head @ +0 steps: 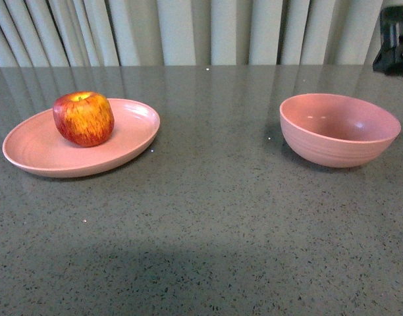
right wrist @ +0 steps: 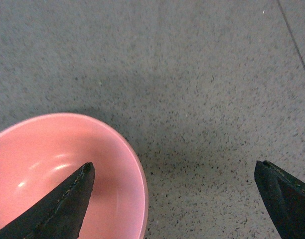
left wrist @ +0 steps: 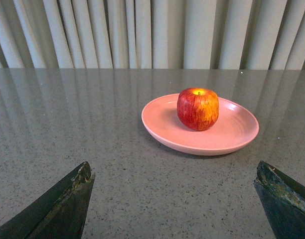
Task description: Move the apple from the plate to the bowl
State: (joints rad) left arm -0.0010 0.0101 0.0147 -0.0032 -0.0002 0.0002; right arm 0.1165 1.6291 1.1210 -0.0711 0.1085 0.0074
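Observation:
A red apple (head: 83, 118) with yellow streaks rests on the shallow pink plate (head: 37, 153) at the left of the table. The deep pink bowl (head: 338, 128) stands empty at the right. In the left wrist view the apple (left wrist: 198, 108) on the plate (left wrist: 232, 134) lies ahead of my left gripper (left wrist: 173, 172), which is open, well short of the plate and holds nothing. My right gripper (right wrist: 173, 169) hangs open above the bowl (right wrist: 53, 164), one finger over the bowl's inside and the other over bare table. A dark part of the right arm (head: 394, 43) shows at the upper right.
The grey speckled tabletop (head: 214, 217) stretches between plate and bowl. Pale pleated curtains (head: 188, 29) close off the back edge of the table.

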